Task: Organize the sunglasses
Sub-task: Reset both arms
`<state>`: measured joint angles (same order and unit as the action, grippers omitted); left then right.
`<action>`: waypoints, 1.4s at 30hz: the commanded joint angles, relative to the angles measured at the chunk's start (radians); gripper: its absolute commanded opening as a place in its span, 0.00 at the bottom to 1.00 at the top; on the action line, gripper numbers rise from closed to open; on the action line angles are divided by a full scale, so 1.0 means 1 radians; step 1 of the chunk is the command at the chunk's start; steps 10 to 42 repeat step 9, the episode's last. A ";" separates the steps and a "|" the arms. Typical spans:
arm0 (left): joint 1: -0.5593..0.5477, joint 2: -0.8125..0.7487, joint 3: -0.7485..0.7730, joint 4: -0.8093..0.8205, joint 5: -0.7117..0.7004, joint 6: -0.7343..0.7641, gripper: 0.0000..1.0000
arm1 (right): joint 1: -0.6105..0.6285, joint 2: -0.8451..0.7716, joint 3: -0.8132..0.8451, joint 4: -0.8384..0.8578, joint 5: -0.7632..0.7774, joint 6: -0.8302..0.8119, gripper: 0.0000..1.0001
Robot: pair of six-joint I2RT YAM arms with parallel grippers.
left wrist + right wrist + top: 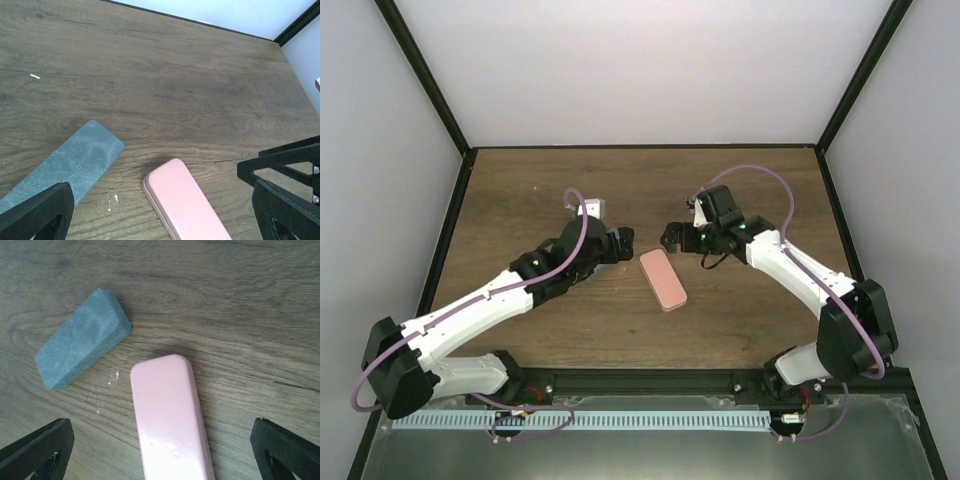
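Wood-grain table (740,190) between white walls. A closed pink case (663,280) lies at centre frame, with a grey case (82,345) just left of it. My left gripper (617,240) and right gripper (672,237) hover above, fingers spread, holding nothing. No sunglasses show. I judge them cased, so next I would retreat.

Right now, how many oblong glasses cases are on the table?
2. The glossy pink oblong case lies centrally. The matte blue-grey oblong case lies close beside it, not touching, on the robot's left of it. Others could be hidden from these views.
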<state>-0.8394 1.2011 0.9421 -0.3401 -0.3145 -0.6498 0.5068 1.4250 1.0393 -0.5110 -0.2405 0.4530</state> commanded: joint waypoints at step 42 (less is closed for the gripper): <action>0.020 0.018 0.037 -0.042 0.001 0.035 1.00 | -0.003 -0.063 0.011 -0.009 -0.003 -0.012 1.00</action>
